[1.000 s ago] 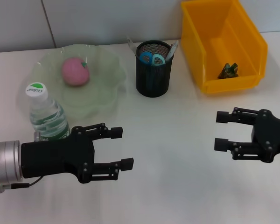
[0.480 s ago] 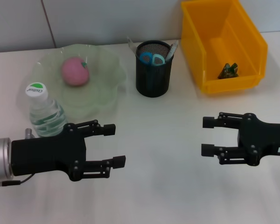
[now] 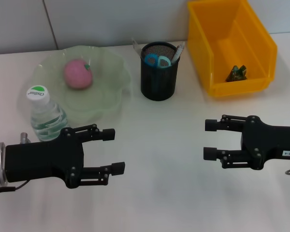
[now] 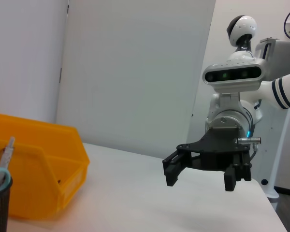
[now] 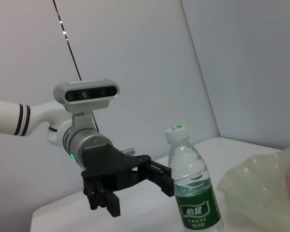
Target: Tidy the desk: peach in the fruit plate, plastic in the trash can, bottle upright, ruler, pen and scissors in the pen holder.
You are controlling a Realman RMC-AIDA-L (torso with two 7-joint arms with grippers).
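Pink round peach [image 3: 78,74] sits in the pale green translucent wavy-edged fruit plate [image 3: 108,94], far left of the white desk [image 3: 164,193]. Clear plastic water bottle with white cap and green label [image 3: 44,118] stands upright at the plate's near rim, touching or just beside it. Black mesh cylindrical pen holder [image 3: 158,72] sits right of the plate, with blue-handled scissors [image 3: 157,60] and a pale pen or ruler sticking out. Yellow plastic open-topped bin [image 3: 230,46] stands far right, with a crumpled green plastic scrap [image 3: 237,73] inside.

Left gripper [image 3: 113,151] hovers over the desk near the bottle, just right of it, jaws spread wide, holding nothing. Right gripper [image 3: 209,140] hovers on the near side of the bin, well apart from it, jaws also wide and empty.

Only the right wrist view gives the bottle side-on, showing it vertical, with the left gripper [image 5: 135,186] beside it. Left wrist view shows the right gripper [image 4: 203,174] face-on with its fingers apart, plus the bin's side wall [image 4: 34,169].
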